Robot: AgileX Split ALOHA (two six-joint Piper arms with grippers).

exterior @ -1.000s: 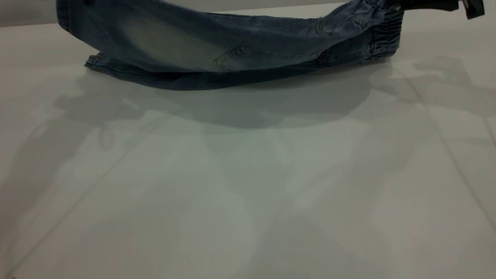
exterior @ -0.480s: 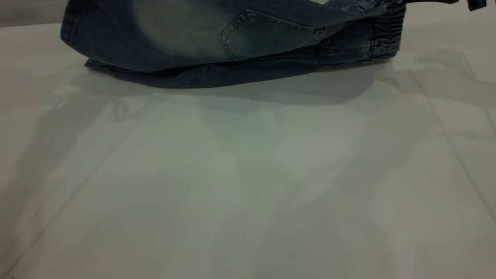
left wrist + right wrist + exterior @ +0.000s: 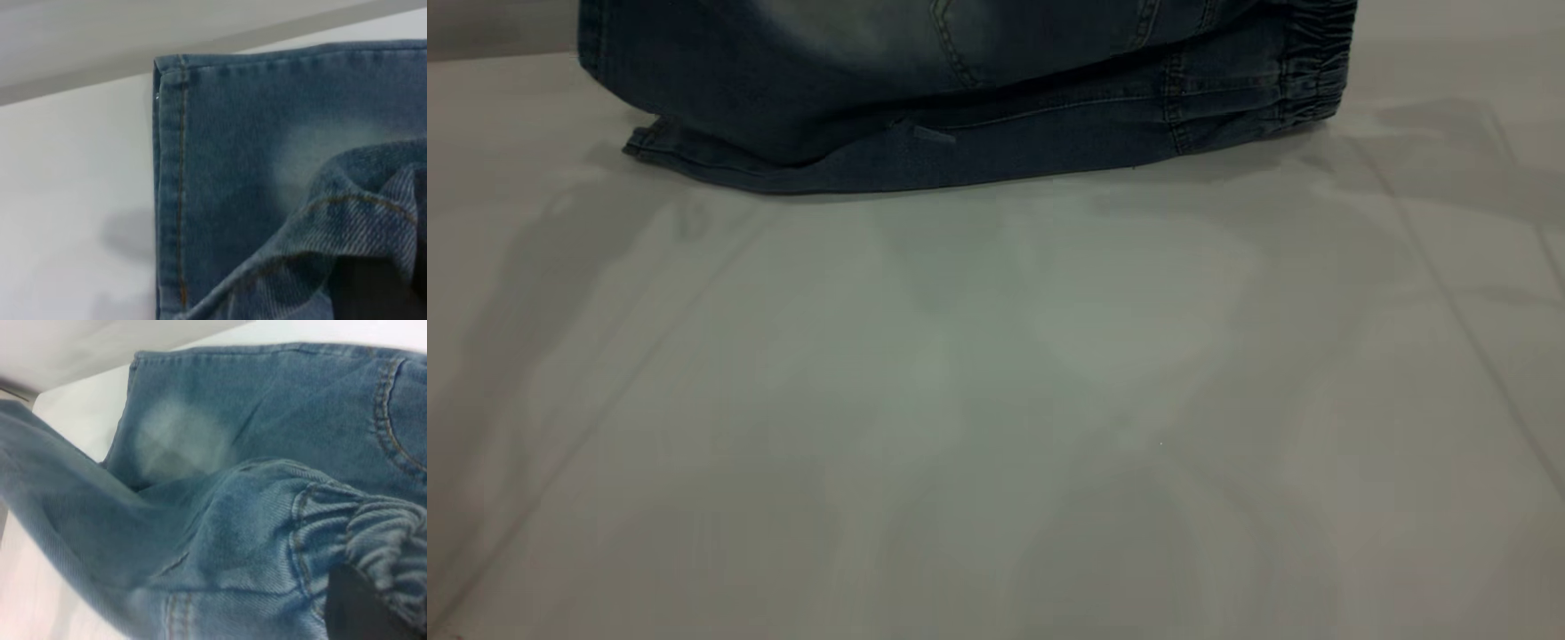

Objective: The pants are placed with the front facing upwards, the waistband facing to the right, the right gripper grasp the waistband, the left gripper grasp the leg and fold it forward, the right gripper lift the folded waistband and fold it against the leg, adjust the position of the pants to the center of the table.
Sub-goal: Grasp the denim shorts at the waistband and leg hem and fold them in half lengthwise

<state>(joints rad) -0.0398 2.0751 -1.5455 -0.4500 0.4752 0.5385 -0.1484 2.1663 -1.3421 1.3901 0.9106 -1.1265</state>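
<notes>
**Grippers mostly hidden by cloth**

Neither arm is showing in the exterior view. In the right wrist view, one black tapered finger of the right gripper [image 3: 367, 610] is pressing against gathered denim. In the left wrist view, a dark part of the left gripper [image 3: 373, 290] is sitting under bunched fabric.

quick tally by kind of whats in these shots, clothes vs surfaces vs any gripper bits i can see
clothing: 1, the pants, blue denim, waistband at the exterior view's right
surfaces: 1, the table
gripper parts: 2, a dark piece of the right gripper at the waistband, and a dark piece of the left gripper under bunched denim; fingers hidden on the left one
total: 4
</notes>
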